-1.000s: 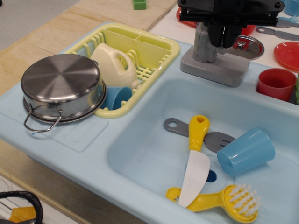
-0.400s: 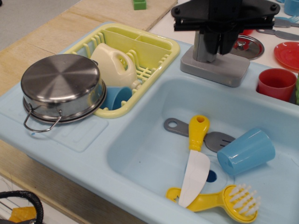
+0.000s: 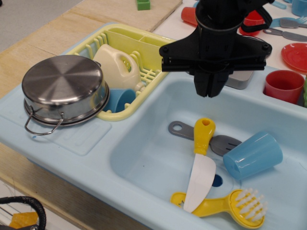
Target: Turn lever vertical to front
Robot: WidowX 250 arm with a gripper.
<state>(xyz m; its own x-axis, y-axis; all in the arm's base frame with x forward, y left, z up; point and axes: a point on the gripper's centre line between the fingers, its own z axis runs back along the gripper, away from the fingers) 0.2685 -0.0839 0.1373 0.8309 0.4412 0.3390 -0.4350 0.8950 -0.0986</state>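
My black gripper (image 3: 209, 90) hangs over the back edge of the light blue sink (image 3: 144, 158), fingers pointing down. The fingers look pressed together, and nothing shows between them. The gripper's body covers the grey tap column and the lever, so both are hidden. Only a corner of the tap's flat grey base (image 3: 241, 80) shows at its right. I cannot tell whether the fingers touch the lever.
In the sink lie a grey spatula (image 3: 180, 129), a yellow-handled knife (image 3: 201, 165), a yellow brush (image 3: 230, 206) and a blue cup (image 3: 253, 155). A yellow dish rack (image 3: 158, 52) with a cream jug, and a steel pot (image 3: 64, 91), stand at the left. A red cup (image 3: 284, 86) stands at the right.
The gripper has moved forward and down, from above the tap column to over the sink's back edge, and now hides the column.
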